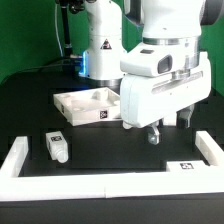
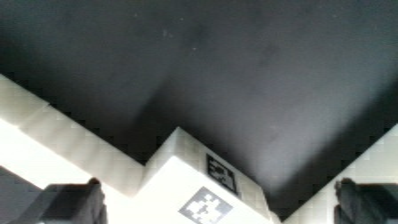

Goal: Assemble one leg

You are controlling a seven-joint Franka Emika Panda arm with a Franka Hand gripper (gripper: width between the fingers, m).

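Wrist view sets a tagged white block (image 2: 201, 186) (likely a leg) between your gripper's (image 2: 217, 201) wide-spread, empty fingers. Centre over it and descend squarely before closing. Another leg (image 1: 57, 147) lies toward the exterior view's left, well apart.

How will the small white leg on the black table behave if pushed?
The leg looks like moulded plastic, so it is probably stiff and light. It is short and sits low, so tipping seems unlikely. On the smooth black table it may slide or roll.
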